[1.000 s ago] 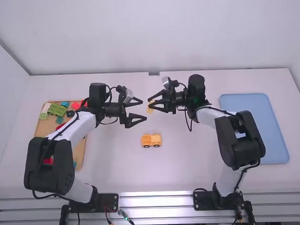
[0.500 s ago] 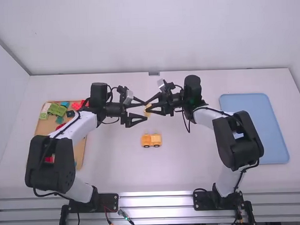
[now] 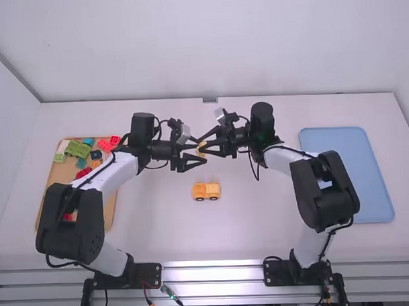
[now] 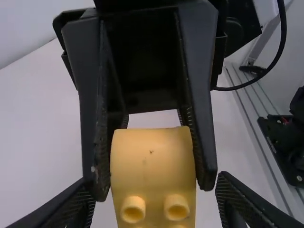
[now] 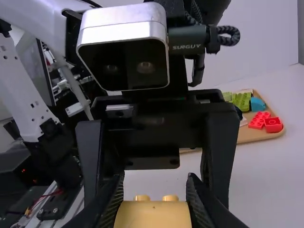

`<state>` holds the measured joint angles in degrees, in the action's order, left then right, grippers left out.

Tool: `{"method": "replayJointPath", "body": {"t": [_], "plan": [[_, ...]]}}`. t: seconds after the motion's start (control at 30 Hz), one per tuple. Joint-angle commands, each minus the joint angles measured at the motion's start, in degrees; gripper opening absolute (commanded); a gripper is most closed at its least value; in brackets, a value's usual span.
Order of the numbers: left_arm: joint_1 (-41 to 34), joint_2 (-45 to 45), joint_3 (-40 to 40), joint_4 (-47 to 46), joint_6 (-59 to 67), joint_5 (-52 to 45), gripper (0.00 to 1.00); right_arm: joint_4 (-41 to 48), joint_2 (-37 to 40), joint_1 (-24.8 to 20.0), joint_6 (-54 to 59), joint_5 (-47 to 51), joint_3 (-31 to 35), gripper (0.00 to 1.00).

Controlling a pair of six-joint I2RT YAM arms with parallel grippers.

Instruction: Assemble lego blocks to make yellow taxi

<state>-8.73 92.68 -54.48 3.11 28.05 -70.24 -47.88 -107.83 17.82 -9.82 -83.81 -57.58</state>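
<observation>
- The right hand (image 3: 201, 147) is clamped on a yellow block (image 4: 153, 164), whose round studs point toward the left hand (image 3: 200, 151).
- The left hand's fingers stand apart, one to either side of that block.
- The yellow car body (image 3: 206, 190) sits on the table (image 3: 160, 228), nearer the arm bases than both hands.
- A wooden tray (image 3: 53, 182) at the left carries green, red and blue blocks.
- A blue tray (image 3: 350, 181) lies at the right.
</observation>
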Motion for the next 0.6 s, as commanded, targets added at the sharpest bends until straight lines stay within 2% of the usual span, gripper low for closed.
{"method": "replayJointPath", "body": {"t": [0.0, 0.23, 0.57], "plan": [[1.25, 0.76, -0.74, 0.63, -1.77, -0.87, 0.66, 0.87, -0.50, -0.31, 2.40, -0.59, -1.27, 0.18], [0.68, 0.76, -0.74, 0.20, -1.62, -0.81, 0.59, 1.68, -0.50, -0.13, 3.82, -0.72, -1.27, 0.18], [0.20, 0.76, -0.74, 0.35, -1.55, -0.79, 0.29, 1.79, -0.50, -0.31, 3.87, -0.26, -1.27, 0.19]]}}
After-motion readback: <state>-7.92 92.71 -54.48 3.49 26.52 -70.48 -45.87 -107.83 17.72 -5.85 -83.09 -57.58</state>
